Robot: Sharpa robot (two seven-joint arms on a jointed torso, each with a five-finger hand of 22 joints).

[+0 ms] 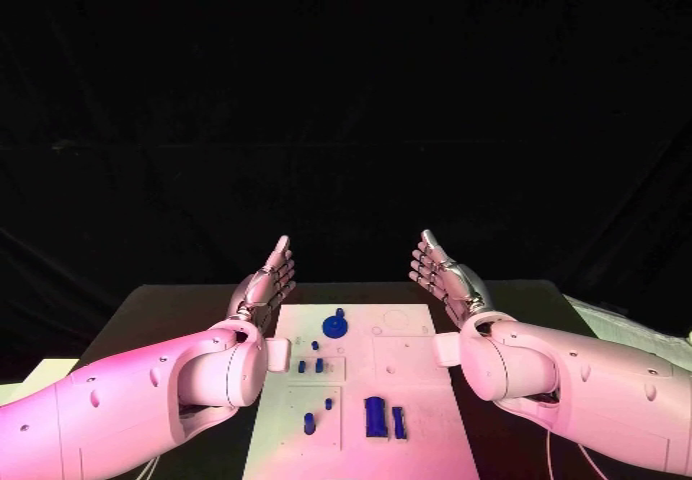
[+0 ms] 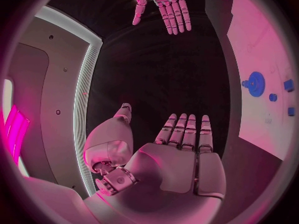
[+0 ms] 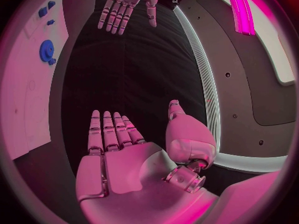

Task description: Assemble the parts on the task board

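Left hand [image 1: 265,284] and right hand [image 1: 444,275] are raised over the board's [image 1: 411,385] far end, fingers straight, holding nothing. Blue parts [image 1: 375,415] lie on the board, including a gear [image 1: 336,325]

My arms cover both long edges of the task board [image 1: 411,345], whose near edge is cut off.

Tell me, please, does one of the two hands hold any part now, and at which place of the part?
Nothing is held. The left hand and the right hand are both open with straight fingers, raised above the board; the blue parts lie on it.
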